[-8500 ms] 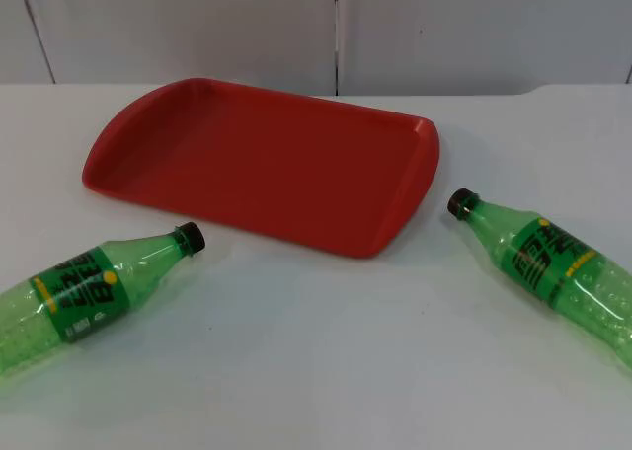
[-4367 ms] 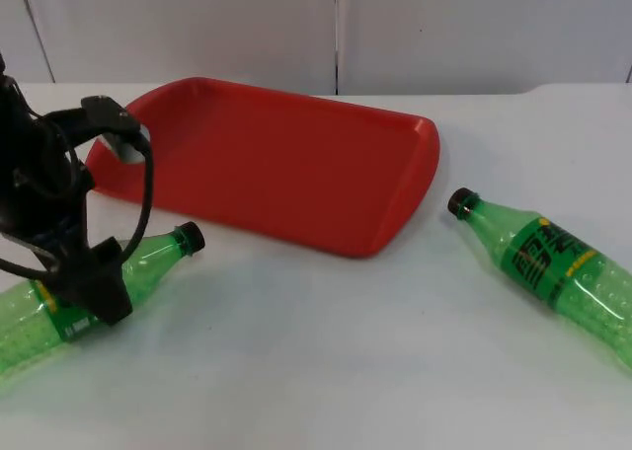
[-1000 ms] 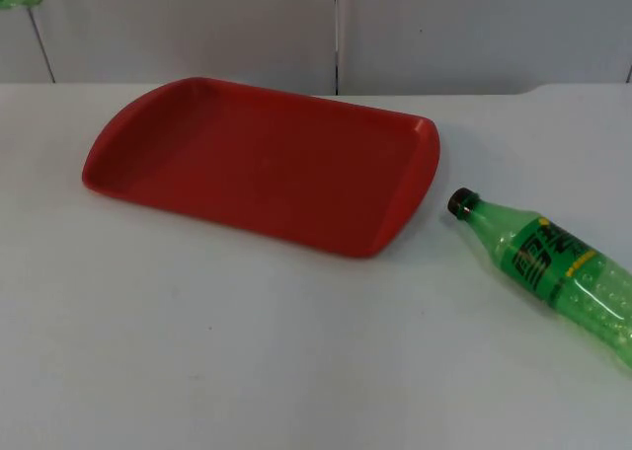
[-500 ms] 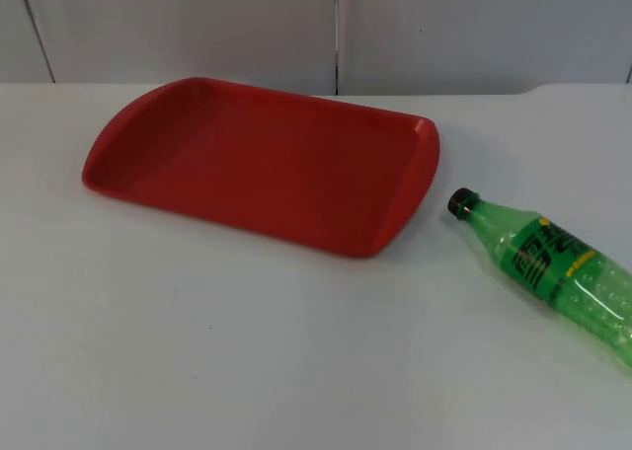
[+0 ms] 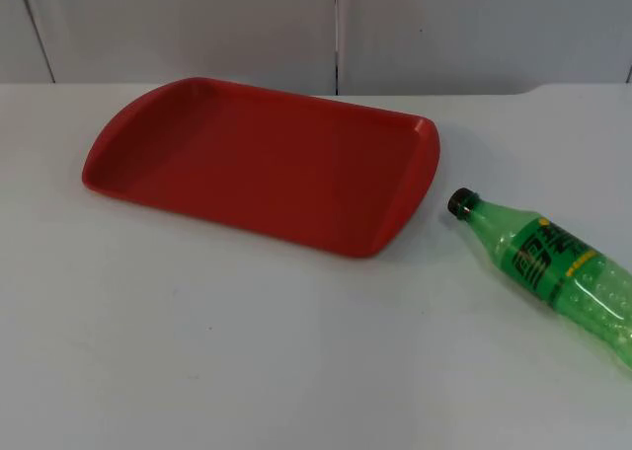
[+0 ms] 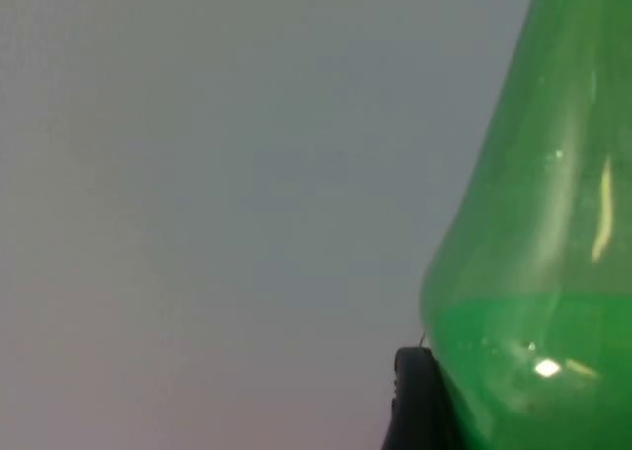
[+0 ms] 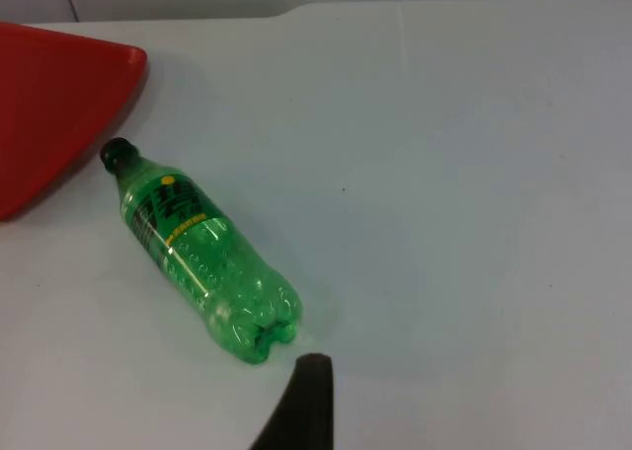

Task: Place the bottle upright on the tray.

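Observation:
A red tray (image 5: pixel 148 188) lies on the white table, left of the middle, with nothing on it. One green bottle (image 5: pixel 548 264) with a black cap lies on its side right of the tray, cap toward the tray's corner; the right wrist view has this lying bottle (image 7: pixel 202 262) too. My right gripper (image 7: pixel 301 411) hovers over the table in front of that bottle's base, apart from it. My left gripper (image 6: pixel 513 420) is shut on a second green bottle (image 6: pixel 533 272), held up in the air against the grey wall, with a black fingertip (image 6: pixel 415 401) pressed to its side.
The grey partition wall (image 5: pixel 336 26) closes off the table behind the tray. White table surface (image 5: pixel 247 351) spreads in front of the tray and left of the lying bottle. The tray's corner (image 7: pixel 59 105) lies near that bottle's cap.
The left bottle, once lying on the table's left, was gripped by the left arm and lifted away. A green bit at the upper left corner one second ago has left the top view.

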